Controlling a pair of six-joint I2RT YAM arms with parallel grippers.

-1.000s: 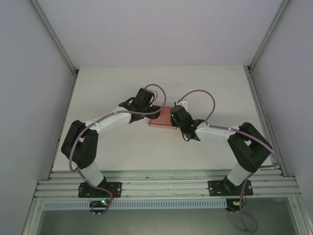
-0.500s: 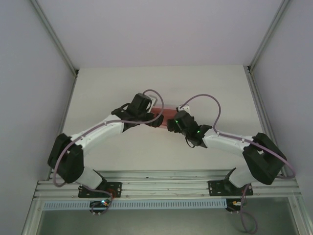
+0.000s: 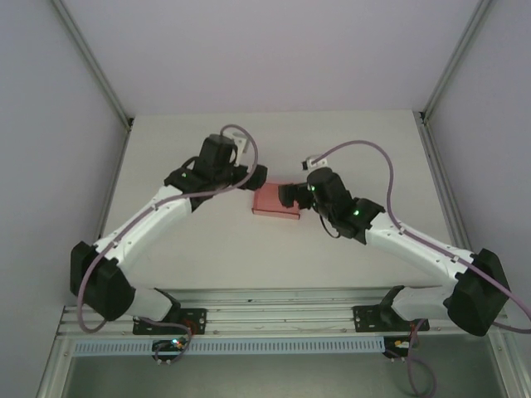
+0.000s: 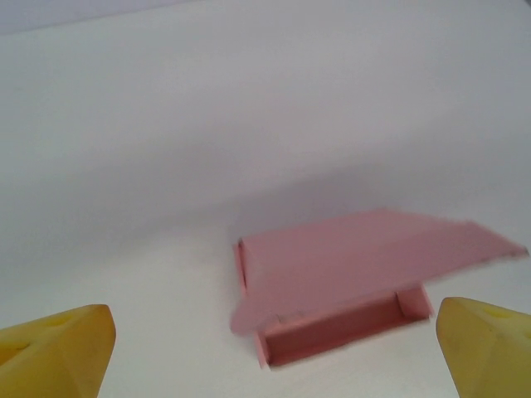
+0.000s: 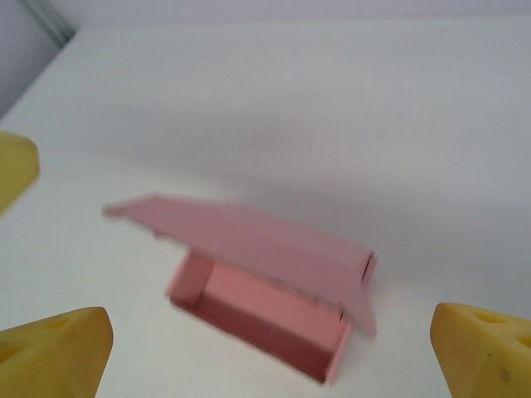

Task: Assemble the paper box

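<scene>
Jaws wide, paper box (image 3: pixel 272 203) between, untouched

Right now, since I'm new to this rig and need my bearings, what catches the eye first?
The pink box lies in the middle of the table, its lid hanging half open above the base. The left gripper and right gripper flank it, both open and holding nothing.
</scene>
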